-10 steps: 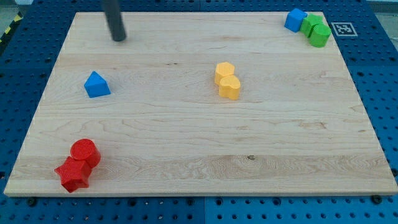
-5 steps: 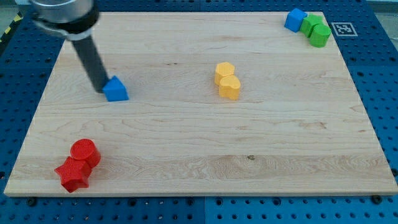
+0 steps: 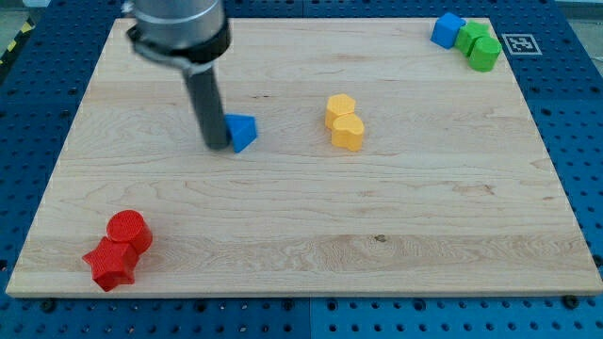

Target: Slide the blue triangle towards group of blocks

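The blue triangle (image 3: 242, 131) lies on the wooden board, left of centre. My tip (image 3: 216, 144) touches its left side, and the dark rod rises from there to the view's top. Two yellow blocks (image 3: 345, 121) stand together right of the triangle, with a gap between them and it. The rod hides part of the triangle's left edge.
A red cylinder (image 3: 129, 229) and a red star-like block (image 3: 110, 265) sit at the bottom left. A blue block (image 3: 448, 28) and two green blocks (image 3: 480, 43) sit at the top right corner. The board's edge (image 3: 301, 294) runs along the view's bottom.
My tip moved level from the top left to the triangle's left side and has pushed it rightward, toward the yellow blocks. The other blocks have not moved.
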Tool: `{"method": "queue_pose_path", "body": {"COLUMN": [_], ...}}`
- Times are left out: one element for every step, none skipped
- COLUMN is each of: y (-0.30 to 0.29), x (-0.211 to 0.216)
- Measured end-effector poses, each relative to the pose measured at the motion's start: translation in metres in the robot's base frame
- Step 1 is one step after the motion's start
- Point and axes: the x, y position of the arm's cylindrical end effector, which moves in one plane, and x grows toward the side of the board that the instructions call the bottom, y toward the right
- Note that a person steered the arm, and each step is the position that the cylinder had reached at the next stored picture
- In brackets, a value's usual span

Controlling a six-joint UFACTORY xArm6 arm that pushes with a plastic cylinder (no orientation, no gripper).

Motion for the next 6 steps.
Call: {"method": "queue_pose_path", "body": {"y": [0.007,-0.002,0.010,0.061,0.101,0.098], "x": [-0.023,0.002,0.016,-0.034,-0.083,-0.077]}}
